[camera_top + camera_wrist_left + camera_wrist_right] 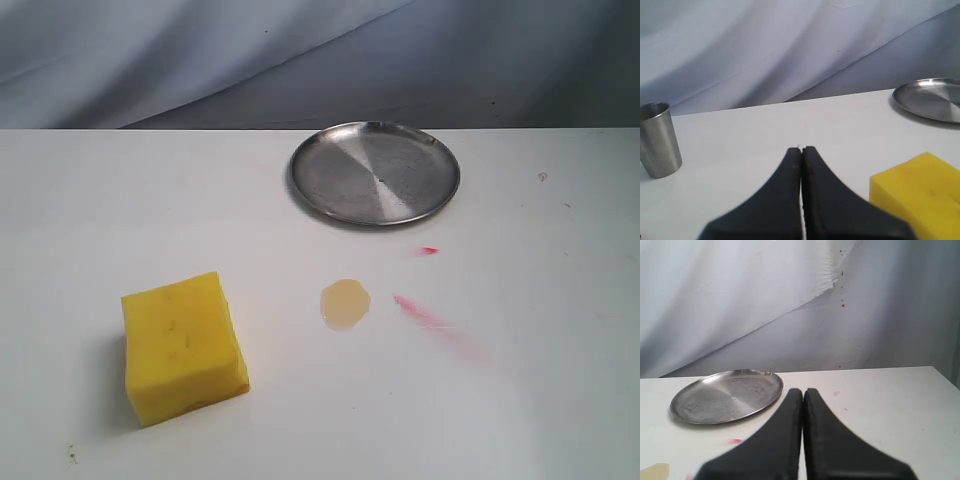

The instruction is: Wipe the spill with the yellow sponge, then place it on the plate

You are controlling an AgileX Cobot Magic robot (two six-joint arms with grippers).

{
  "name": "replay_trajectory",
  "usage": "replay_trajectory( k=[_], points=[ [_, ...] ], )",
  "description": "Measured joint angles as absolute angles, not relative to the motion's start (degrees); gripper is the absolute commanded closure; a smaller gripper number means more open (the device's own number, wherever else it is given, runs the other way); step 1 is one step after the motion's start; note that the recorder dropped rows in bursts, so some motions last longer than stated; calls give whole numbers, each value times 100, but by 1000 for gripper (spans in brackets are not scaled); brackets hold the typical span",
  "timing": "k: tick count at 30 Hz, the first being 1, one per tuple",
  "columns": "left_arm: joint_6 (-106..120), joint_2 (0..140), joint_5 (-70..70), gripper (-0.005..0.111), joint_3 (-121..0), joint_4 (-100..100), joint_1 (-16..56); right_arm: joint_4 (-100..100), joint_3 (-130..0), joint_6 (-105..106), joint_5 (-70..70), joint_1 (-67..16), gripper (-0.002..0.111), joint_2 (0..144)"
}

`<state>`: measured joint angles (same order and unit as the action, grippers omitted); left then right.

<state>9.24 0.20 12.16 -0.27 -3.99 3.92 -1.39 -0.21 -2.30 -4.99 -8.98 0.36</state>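
Note:
The yellow sponge (pixel 183 346) is a thick foam block resting on the white table at the front left. The spill (pixel 345 303) is a small round tan puddle near the middle of the table. Behind it lies the round silver plate (pixel 375 172) with nothing on it. Neither gripper shows in the exterior view. In the left wrist view my left gripper (pixel 801 149) is shut and holds nothing, with the sponge (pixel 920 192) beside it and apart. My right gripper (pixel 803 390) is likewise shut on nothing, near the plate (pixel 727 396) and a sliver of the spill (pixel 655 472).
Pink-red streaks (pixel 430 318) and a small red dot (pixel 428 250) mark the table right of the spill. A metal cup (pixel 659 139) stands upright to one side in the left wrist view. A grey cloth backdrop hangs behind the table's far edge.

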Motion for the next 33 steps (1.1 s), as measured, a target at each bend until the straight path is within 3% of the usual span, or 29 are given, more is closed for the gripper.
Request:
replay_trajectory(
  k=[10, 15, 20, 26, 33],
  points=[
    [924, 20, 1216, 107, -27, -399, 392, -139, -21, -230, -189, -898, 108, 36],
    [924, 20, 1216, 107, -27, -399, 392, -1051, -21, -862, 405, -898, 108, 36],
    [924, 20, 1216, 107, -27, -399, 392, -1178, -859, -856, -60, -1051, 108, 252],
    [924, 20, 1216, 107, -27, -399, 392, -1844, -2699, 1110, -1313, -2163, 108, 2061],
    [924, 20, 1216, 107, -27, -399, 392, -2770, -4984, 3059, -3060, -3711, 108, 5401]
  ],
)
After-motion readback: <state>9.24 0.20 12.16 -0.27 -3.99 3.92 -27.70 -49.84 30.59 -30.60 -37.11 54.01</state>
